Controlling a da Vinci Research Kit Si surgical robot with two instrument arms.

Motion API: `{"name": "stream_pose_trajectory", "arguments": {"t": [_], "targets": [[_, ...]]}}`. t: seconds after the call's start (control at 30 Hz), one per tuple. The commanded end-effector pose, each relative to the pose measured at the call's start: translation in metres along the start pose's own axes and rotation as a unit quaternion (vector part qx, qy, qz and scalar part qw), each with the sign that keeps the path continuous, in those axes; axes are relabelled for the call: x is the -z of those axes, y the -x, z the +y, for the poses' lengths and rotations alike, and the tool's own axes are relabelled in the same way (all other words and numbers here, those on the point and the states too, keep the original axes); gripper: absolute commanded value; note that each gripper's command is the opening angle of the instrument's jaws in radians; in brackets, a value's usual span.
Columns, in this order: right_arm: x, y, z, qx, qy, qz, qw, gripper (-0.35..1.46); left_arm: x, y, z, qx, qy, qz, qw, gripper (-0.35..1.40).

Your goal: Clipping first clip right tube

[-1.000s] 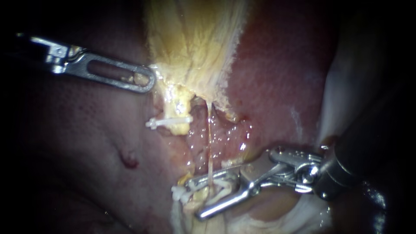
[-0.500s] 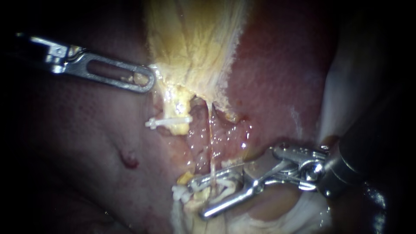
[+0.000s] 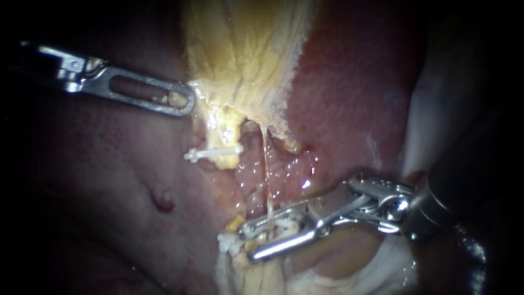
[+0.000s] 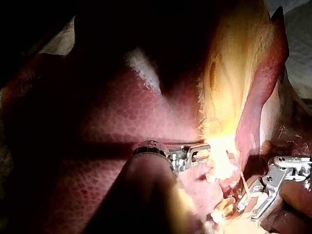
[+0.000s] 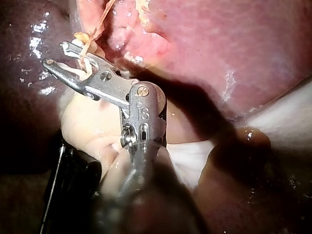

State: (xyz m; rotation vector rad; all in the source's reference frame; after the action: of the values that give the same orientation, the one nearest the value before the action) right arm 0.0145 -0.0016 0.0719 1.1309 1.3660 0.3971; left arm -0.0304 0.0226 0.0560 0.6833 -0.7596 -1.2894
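At 5 o'clock in endoscope view, right instrument (image 3: 245, 242): jaws partly open around white clip (image 3: 284, 224), narrow gap between them, astride thin right tube (image 3: 266, 164). Tube hangs from gallbladder (image 3: 245, 54) at 12 o'clock. Left tube (image 3: 225, 128) just beside it, toward 9 o'clock, carries second clip (image 3: 213, 154). Left instrument (image 3: 188, 101) at 10 o'clock, tip against gallbladder edge; grip unclear. Liver (image 3: 349, 98) behind.

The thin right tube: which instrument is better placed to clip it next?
Right. My right instrument holds a white clip around the tube; my left instrument is away up at the gallbladder, gripping its edge.
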Motion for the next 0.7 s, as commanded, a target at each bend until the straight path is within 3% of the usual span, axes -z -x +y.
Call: {"name": "stream_pose_trajectory", "arguments": {"t": [0.03,0.33,0.7], "targets": [[0.0,0.0,0.0,0.0,0.0,0.0,1.0,0.02,0.0,0.0,0.0,0.0,0.0,0.0,1.0,-0.35],[0.0004,0.0002,-0.0003,0.0,-0.001,-0.001,1.0,-0.35,0.0,0.0,0.0,0.0,0.0,0.0,1.0,-0.35],[0.0007,0.0003,-0.0004,-0.012,-0.002,-0.001,0.9999,-0.35,0.0,0.0,0.0001,0.0,0.0,0.0,1.0,-0.35]]}}
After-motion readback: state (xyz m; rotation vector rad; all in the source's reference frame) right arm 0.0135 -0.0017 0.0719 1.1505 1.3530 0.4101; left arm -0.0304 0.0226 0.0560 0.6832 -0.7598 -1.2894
